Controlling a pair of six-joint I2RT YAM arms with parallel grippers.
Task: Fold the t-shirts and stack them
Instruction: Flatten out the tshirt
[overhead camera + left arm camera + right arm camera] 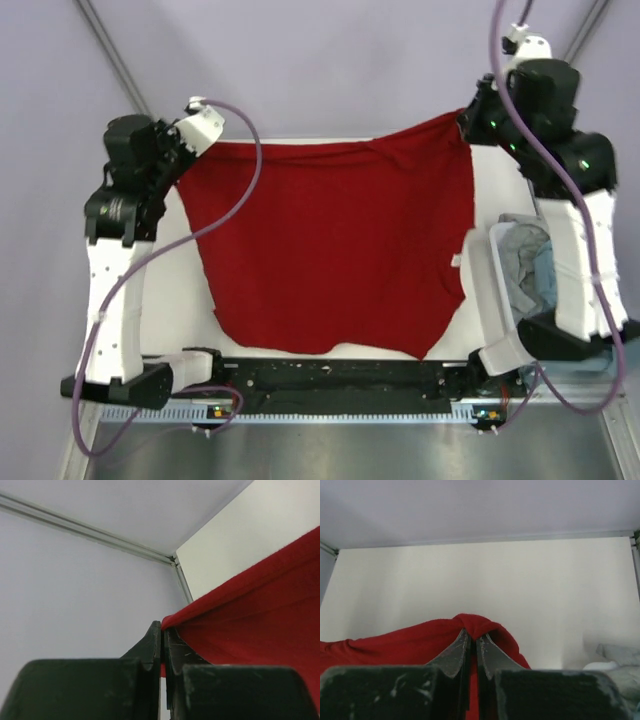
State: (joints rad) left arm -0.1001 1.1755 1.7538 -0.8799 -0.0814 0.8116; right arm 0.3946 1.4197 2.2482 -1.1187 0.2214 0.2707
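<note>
Well, the left hand (162, 630) is pinched shut on one corner of the deep red t-shirt (330, 250), soft matte cloth pulled into a broad, faintly creased sheet over the white tabletop (200, 310). The right hand (472, 639) is clamped on the other corner, which bunches there. Further right, a pale bin (497, 300) holds a crumpled grey t-shirt (520, 255) and a teal-blue t-shirt (545, 285), half hidden by the right arm (585, 240).

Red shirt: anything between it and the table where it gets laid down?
Nothing visible. Left gripper and right gripper hold the shirt by its far corners; the bin sits to its right. Table under the shirt is hidden.
</note>
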